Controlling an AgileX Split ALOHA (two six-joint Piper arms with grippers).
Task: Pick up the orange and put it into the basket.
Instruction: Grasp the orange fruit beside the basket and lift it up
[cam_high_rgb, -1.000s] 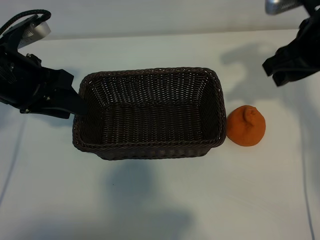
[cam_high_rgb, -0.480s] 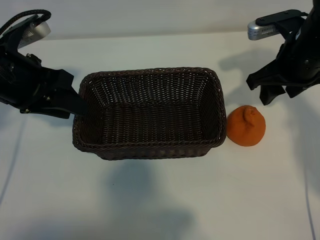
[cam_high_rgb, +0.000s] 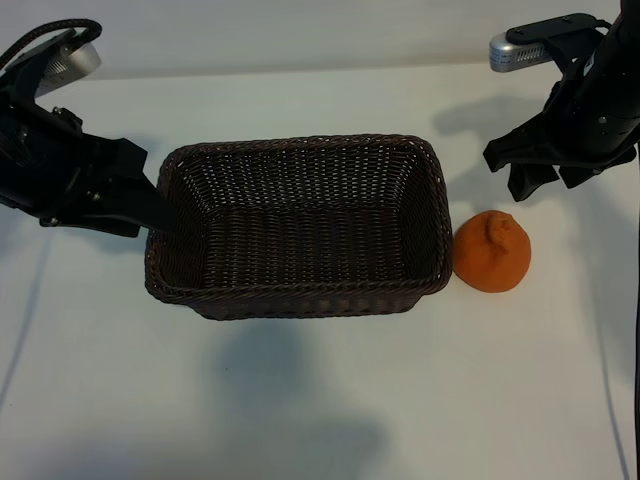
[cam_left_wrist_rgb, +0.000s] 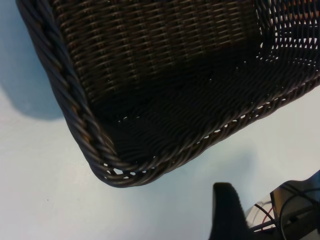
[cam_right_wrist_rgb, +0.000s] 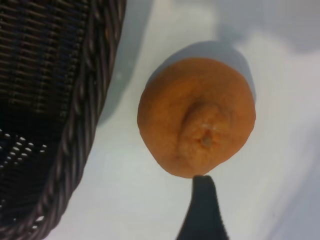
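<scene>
The orange (cam_high_rgb: 492, 252) lies on the white table, just off the right end of the basket (cam_high_rgb: 300, 148), knobby stem end up. My right gripper (cam_high_rgb: 530, 176) hovers open behind and slightly right of the orange, apart from it. In the right wrist view one dark finger (cam_right_wrist_rgb: 202, 207) points at the orange (cam_right_wrist_rgb: 196, 116), its tip at the fruit's edge. The basket's rim (cam_right_wrist_rgb: 85, 115) runs beside the fruit. My left gripper (cam_high_rgb: 146, 190) stands open at the basket's left end, holding nothing. In the left wrist view its finger (cam_left_wrist_rgb: 227, 212) is clear of the basket's corner (cam_left_wrist_rgb: 107, 167).
The white table (cam_high_rgb: 320, 400) spreads out in front of the basket and to the orange's right. A cable (cam_high_rgb: 20, 340) trails down the right side. Both arms' camera housings (cam_high_rgb: 520, 50) sit high at the back corners.
My right arm has swung in from the far right corner, leftward and down toward the orange. The left arm, basket and orange have not moved.
</scene>
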